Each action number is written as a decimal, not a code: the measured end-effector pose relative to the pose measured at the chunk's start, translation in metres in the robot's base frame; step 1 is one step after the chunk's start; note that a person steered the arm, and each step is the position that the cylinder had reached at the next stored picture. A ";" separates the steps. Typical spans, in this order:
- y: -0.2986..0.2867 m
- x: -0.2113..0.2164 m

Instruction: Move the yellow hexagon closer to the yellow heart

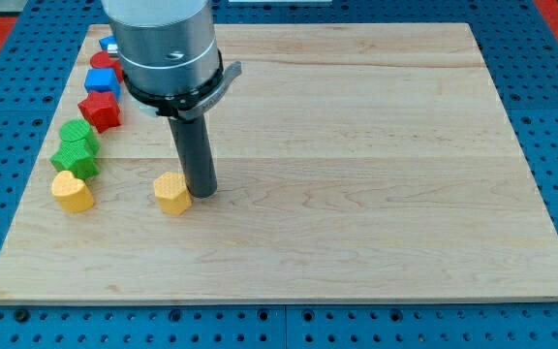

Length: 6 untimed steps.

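The yellow hexagon [171, 192] lies on the wooden board at the view's lower left. The yellow heart [72, 191] lies further left, near the board's left edge, with a gap of bare wood between the two. My tip [201, 193] stands on the board just right of the yellow hexagon, touching or almost touching its right side. The dark rod rises from the tip to the grey arm body at the view's top.
A column of blocks runs up the board's left edge above the heart: two green blocks [76, 147], a red star-like block [100, 111], a blue cube [102, 79], a red block [104, 61] and a blue block [108, 45]. The board [356, 174] lies on a blue pegboard.
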<state>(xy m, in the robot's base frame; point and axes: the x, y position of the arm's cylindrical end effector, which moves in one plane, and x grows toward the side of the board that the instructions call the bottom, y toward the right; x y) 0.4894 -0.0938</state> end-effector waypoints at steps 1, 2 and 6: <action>-0.010 -0.002; -0.028 -0.003; -0.086 0.003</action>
